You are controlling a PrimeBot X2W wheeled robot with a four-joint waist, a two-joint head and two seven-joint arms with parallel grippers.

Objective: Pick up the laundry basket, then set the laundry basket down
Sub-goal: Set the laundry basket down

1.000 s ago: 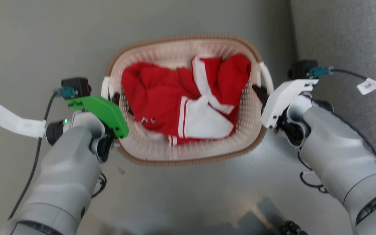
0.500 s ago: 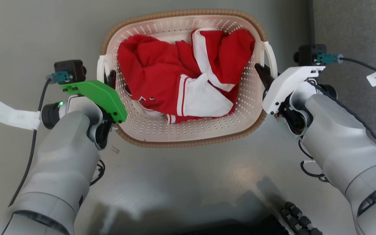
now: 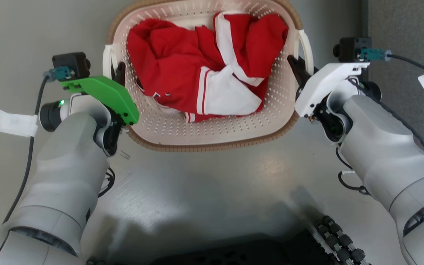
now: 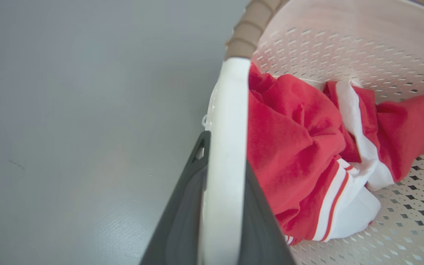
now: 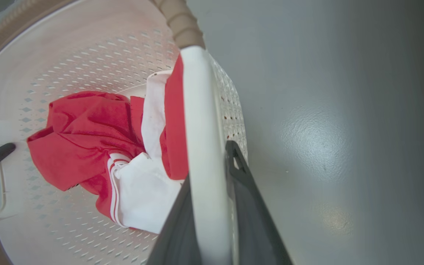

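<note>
The laundry basket (image 3: 204, 146), cream-white with perforated walls and a brown woven-look rim, sits at the top centre of the head view and holds a crumpled red and white garment (image 3: 182, 62). My left gripper (image 3: 119, 75) is shut on the basket's left white loop handle (image 3: 106, 64). In the left wrist view that handle (image 4: 226, 147) runs between the two dark fingers (image 4: 182, 221). My right gripper (image 3: 296, 68) is shut on the right handle (image 3: 306, 44); in the right wrist view this handle (image 5: 199, 147) is pinched between the fingers (image 5: 248, 206). The basket's far rim is cut off by the frame's top edge.
Smooth grey floor (image 3: 212, 191) lies below and around the basket. A darker grey carpeted strip (image 3: 407, 33) runs along the right. My dark base (image 3: 234, 255) and a black ribbed cable chain (image 3: 339, 243) show at the bottom edge. Tagged cables hang from both wrists.
The basket, with both grippers shut on its handles, has shifted up the head view and looks larger. The whole picture shifted too, and more of my base has come into view.
</note>
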